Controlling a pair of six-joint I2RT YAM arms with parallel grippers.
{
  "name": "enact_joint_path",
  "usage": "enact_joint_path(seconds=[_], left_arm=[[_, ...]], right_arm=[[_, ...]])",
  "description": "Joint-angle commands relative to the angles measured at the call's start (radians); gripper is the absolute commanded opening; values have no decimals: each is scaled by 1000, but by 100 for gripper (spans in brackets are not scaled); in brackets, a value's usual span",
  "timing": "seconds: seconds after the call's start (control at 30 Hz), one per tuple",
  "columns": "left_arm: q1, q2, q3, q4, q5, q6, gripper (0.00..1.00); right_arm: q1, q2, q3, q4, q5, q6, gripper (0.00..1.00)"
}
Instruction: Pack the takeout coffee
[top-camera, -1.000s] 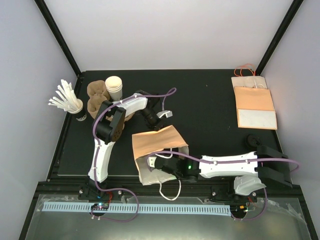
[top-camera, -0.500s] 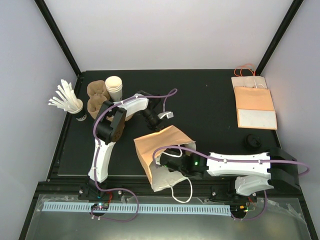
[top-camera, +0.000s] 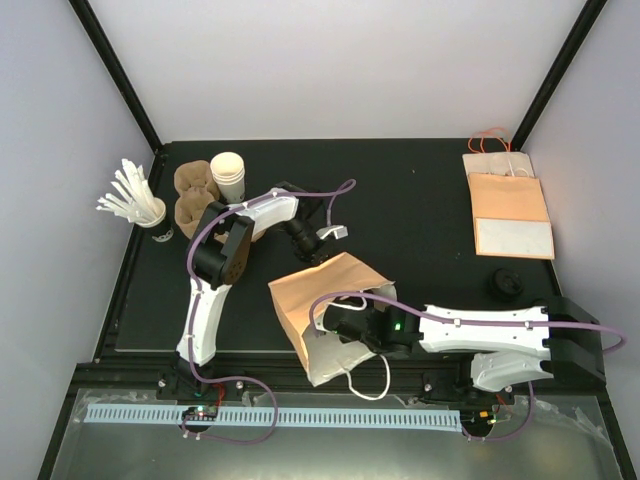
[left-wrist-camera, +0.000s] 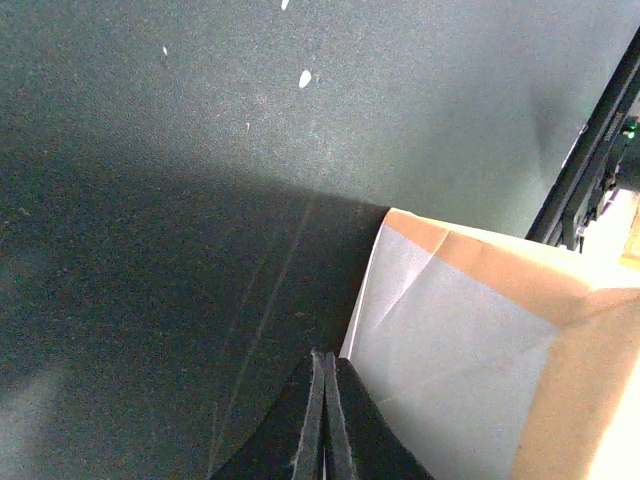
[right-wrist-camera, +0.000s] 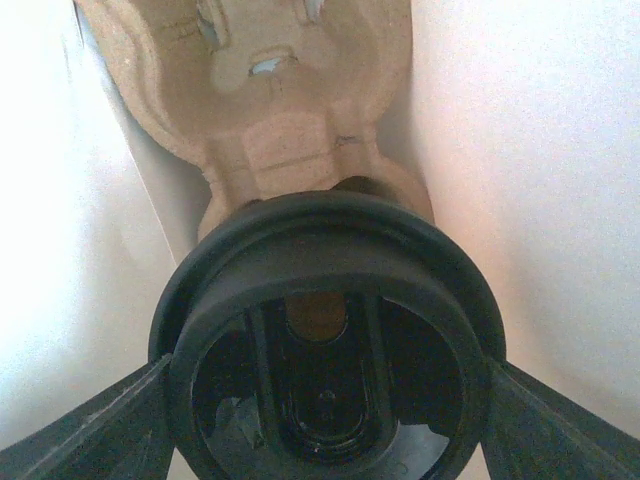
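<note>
1 brown paper bag (top-camera: 325, 290) lies on its side on the black table (top-camera: 420, 200), its mouth facing the near edge. The right gripper (right-wrist-camera: 327, 372) reaches inside it. The 1 takeout coffee (right-wrist-camera: 325, 300) is in the bag, and its black lid fills the right wrist view. It stands in the near slot of 1 pulp cup tray (right-wrist-camera: 290, 110). The 2 fingers (right-wrist-camera: 100, 425) are spread wide on either side of the lid. I cannot tell whether they press on it.

The left gripper (left-wrist-camera: 323, 415) has its 2 fingers pressed together, pinching the edge of the bag, low over the table at the bag's far end.

At the far left are 1 stack of white cups (top-camera: 228, 175), brown pulp trays (top-camera: 192, 195) and 1 dark cup of stirrers (top-camera: 150, 215). A pile of flat bags (top-camera: 510, 205) lies far right.
</note>
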Motion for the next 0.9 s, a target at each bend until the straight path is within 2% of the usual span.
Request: enact_joint_path(seconds=[0.0,0.3,0.5,0.87], left_arm=[[-27,16,5,-86,117,20,3],[-34,67,29,-103,200,68,4],[-46,82,27,-106,241,93,4],[-62,70,16,-113,259,100,4]], right_arm=[[-15,7,-39,15,48,-18,80],[-27,-34,-151,175,56,-73,76],[-62,8,-156,118,1,-60,78],[-80,103,-146,101,65,-84,78]])
